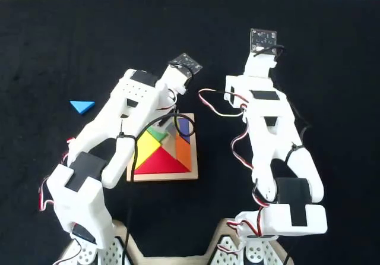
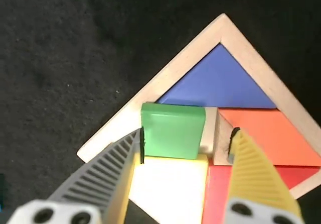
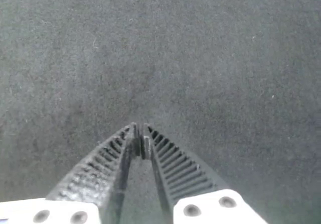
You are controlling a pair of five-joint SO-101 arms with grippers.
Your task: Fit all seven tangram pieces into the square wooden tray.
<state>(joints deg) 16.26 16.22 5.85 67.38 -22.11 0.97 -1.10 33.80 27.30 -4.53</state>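
The square wooden tray (image 1: 160,176) lies in front of the left arm and holds yellow (image 1: 147,144), red (image 1: 161,163), orange (image 1: 183,150) and purple-blue (image 1: 184,126) pieces. My left gripper (image 2: 186,141) hangs open over the tray's far part, its fingers astride a green square (image 2: 173,131). One finger (image 2: 123,156) touches the square and the other (image 2: 248,163) stands apart from it. Bare wood (image 2: 213,133) shows beside the square. A light blue triangle (image 1: 82,106) lies alone on the cloth, far left. My right gripper (image 3: 139,138) is shut on nothing above black cloth.
Black cloth (image 1: 332,69) covers the whole table. The right arm (image 1: 270,122) stands folded to the right of the tray, with open cloth between them. Both arm bases (image 1: 178,250) sit at the near edge.
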